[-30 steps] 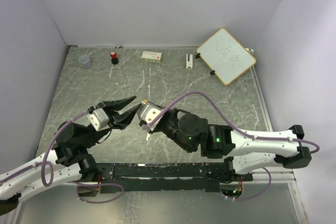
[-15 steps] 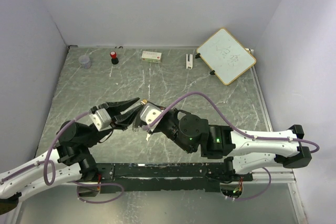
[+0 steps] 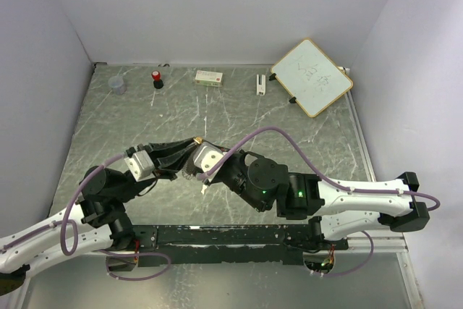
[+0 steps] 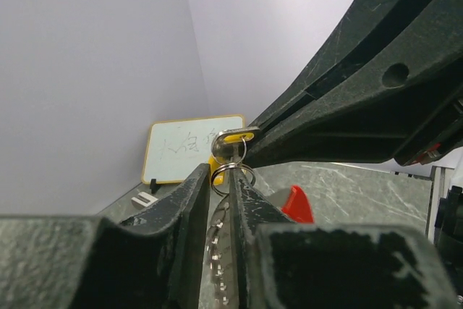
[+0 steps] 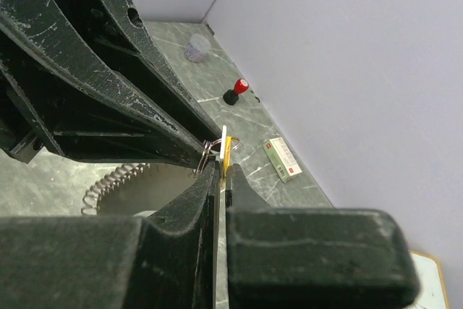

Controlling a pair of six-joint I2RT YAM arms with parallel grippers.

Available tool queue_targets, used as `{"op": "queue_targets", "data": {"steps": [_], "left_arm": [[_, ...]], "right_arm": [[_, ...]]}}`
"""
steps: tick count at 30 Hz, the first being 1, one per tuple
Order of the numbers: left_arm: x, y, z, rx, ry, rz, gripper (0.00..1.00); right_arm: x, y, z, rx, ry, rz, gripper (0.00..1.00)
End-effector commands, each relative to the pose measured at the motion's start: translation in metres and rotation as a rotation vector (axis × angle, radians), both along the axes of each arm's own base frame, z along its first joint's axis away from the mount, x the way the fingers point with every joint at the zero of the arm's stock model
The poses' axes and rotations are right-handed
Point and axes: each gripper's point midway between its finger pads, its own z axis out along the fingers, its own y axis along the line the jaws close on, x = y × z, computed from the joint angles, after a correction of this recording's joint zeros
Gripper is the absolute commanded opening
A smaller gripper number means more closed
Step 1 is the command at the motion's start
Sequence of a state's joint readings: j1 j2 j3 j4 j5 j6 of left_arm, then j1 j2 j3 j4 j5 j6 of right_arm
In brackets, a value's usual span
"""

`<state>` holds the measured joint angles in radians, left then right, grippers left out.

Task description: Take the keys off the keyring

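Observation:
The keys and keyring hang in the air between my two grippers, above the table's middle. My right gripper [image 5: 223,171] is shut on the yellow-headed key [image 5: 227,148], which stands edge-on between its tips. The silvery keyring [image 4: 233,174] dangles from that yellow-headed key [image 4: 233,142], right at the tips of my left gripper [image 4: 221,179]. The left jaws stand narrowly apart, with a toothed silver blade [image 4: 217,240] in the gap. The red key [image 4: 298,204] shows beside the left gripper's right finger. From above, the left gripper [image 3: 187,145] and right gripper [image 3: 196,144] meet tip to tip.
Along the back wall stand a clear cup [image 3: 116,85], a red-capped black bottle [image 3: 156,79], a small box [image 3: 209,77] and a small white piece [image 3: 260,84]. A whiteboard [image 3: 312,77] leans at the back right corner. Both arms cross the near half of the table.
My left gripper has slid right until its tips reach the keyring, and its jaws have narrowed. The right gripper has kept its hold on the yellow-headed key and barely moved.

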<state>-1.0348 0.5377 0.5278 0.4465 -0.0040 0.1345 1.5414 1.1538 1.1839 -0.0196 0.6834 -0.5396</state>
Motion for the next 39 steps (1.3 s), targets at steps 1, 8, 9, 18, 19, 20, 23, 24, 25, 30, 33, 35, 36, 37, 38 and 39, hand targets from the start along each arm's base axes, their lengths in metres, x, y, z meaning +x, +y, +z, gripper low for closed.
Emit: {"op": "queue_targets", "data": {"steps": [1, 8, 9, 18, 19, 20, 23, 24, 25, 30, 33, 35, 36, 37, 38, 39], "left_arm": [[-0.008, -0.004, 0.01, -0.022, -0.039, -0.045, 0.24], [-0.006, 0.001, 0.012, -0.03, -0.038, -0.024, 0.07], [-0.004, 0.004, 0.012, -0.033, -0.03, -0.007, 0.07], [0.005, 0.033, 0.012, -0.094, -0.01, 0.11, 0.07], [0.006, 0.035, 0.013, -0.1, -0.01, 0.12, 0.07], [0.006, 0.037, 0.014, -0.106, -0.01, 0.129, 0.07], [0.005, 0.04, 0.017, -0.122, -0.024, 0.131, 0.07], [0.005, 0.04, 0.019, -0.129, -0.028, 0.13, 0.07], [0.004, 0.041, 0.02, -0.136, -0.029, 0.13, 0.07], [0.002, 0.04, 0.023, -0.167, -0.04, 0.111, 0.07], [-0.001, 0.04, 0.027, -0.195, -0.051, 0.097, 0.07], [-0.005, 0.042, 0.03, -0.216, -0.063, 0.084, 0.07], [-0.006, 0.043, 0.032, -0.227, -0.067, 0.079, 0.07], [-0.008, 0.043, 0.033, -0.237, -0.074, 0.07, 0.07], [-0.009, 0.044, 0.034, -0.247, -0.077, 0.063, 0.07], [-0.01, 0.044, 0.034, -0.255, -0.077, 0.057, 0.07]], "right_arm": [[-0.005, 0.001, 0.014, 0.061, 0.003, 0.026, 0.0], [-0.005, 0.001, 0.01, 0.057, 0.012, 0.022, 0.0], [-0.005, -0.001, 0.011, 0.059, 0.011, 0.018, 0.0], [-0.003, -0.005, 0.009, 0.058, 0.011, 0.004, 0.0], [-0.003, -0.005, 0.008, 0.054, 0.012, 0.001, 0.0], [-0.003, -0.005, 0.007, 0.051, 0.013, 0.001, 0.0], [-0.003, -0.004, 0.004, 0.05, 0.018, 0.004, 0.0], [-0.004, -0.004, 0.003, 0.051, 0.02, 0.007, 0.0], [-0.005, -0.003, 0.001, 0.051, 0.022, 0.01, 0.0], [-0.007, 0.002, -0.008, 0.051, 0.033, 0.027, 0.0], [-0.005, 0.006, -0.016, 0.028, 0.03, 0.014, 0.0], [-0.004, 0.008, -0.022, 0.006, 0.028, 0.006, 0.0], [-0.003, 0.01, -0.025, -0.003, 0.027, 0.001, 0.0], [-0.003, 0.011, -0.027, -0.012, 0.025, -0.001, 0.0], [-0.003, 0.013, -0.029, -0.019, 0.024, -0.002, 0.0], [-0.003, 0.015, -0.031, -0.024, 0.023, -0.002, 0.0]]}}
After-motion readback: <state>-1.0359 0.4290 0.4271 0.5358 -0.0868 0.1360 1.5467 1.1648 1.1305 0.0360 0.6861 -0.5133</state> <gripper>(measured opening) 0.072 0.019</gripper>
